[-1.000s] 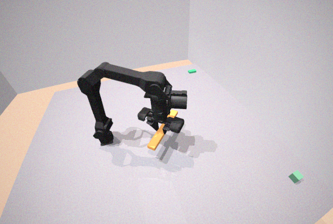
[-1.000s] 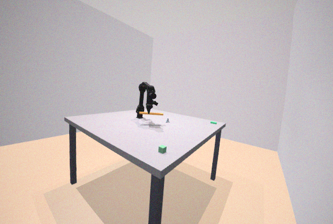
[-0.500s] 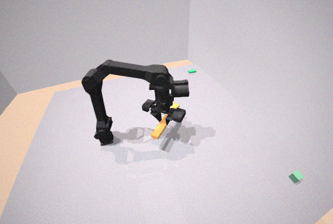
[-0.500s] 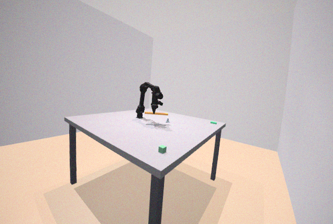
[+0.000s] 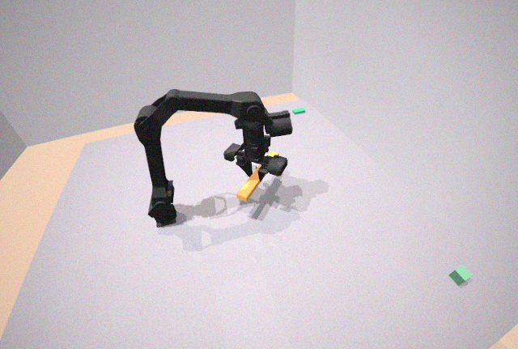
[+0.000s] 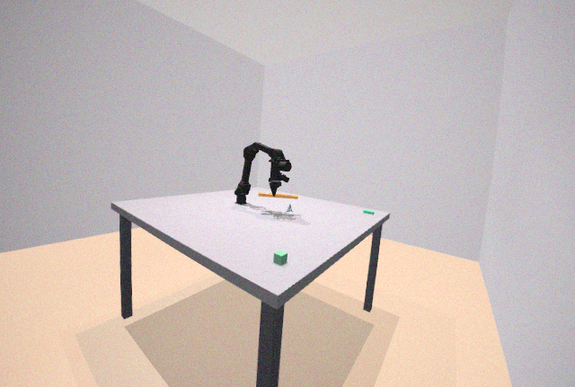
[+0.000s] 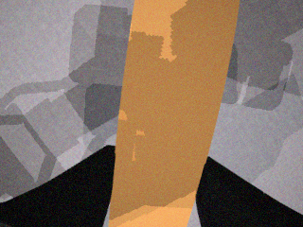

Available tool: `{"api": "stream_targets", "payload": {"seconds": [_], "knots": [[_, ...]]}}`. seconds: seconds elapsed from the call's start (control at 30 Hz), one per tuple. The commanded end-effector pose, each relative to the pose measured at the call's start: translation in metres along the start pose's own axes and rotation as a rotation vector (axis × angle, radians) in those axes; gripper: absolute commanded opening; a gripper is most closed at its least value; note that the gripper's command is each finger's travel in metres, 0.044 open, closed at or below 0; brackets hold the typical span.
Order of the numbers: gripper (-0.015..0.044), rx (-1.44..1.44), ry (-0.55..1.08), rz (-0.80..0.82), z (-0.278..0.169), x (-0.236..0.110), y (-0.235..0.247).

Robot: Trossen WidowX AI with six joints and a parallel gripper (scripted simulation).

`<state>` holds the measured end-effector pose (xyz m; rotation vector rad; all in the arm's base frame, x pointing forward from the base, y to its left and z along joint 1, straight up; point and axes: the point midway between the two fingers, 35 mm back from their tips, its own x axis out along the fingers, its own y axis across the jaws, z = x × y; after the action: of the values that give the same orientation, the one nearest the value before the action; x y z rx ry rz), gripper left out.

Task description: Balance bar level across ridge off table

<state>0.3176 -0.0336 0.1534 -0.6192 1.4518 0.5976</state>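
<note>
Flat orange bar (image 6: 278, 195), long, level, held aloft

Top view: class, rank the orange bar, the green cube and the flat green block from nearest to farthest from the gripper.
1. Orange bar, held in the gripper.
2. Flat green block, at the far table edge.
3. Green cube, far out toward the near right.
</note>
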Motion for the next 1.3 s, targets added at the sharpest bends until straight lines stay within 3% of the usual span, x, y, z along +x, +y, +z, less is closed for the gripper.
{"api": "stream_targets", "payload": {"seconds": [0.0,0.87,1.27], "knots": [[0.0,0.006,0.002,0.0,0.012,0.0,0.007],[0.0,0.022,-0.005,0.007,0.087,-0.001,0.075],[0.0,0.023,-0.006,0.008,0.092,0.011,0.08]]}}
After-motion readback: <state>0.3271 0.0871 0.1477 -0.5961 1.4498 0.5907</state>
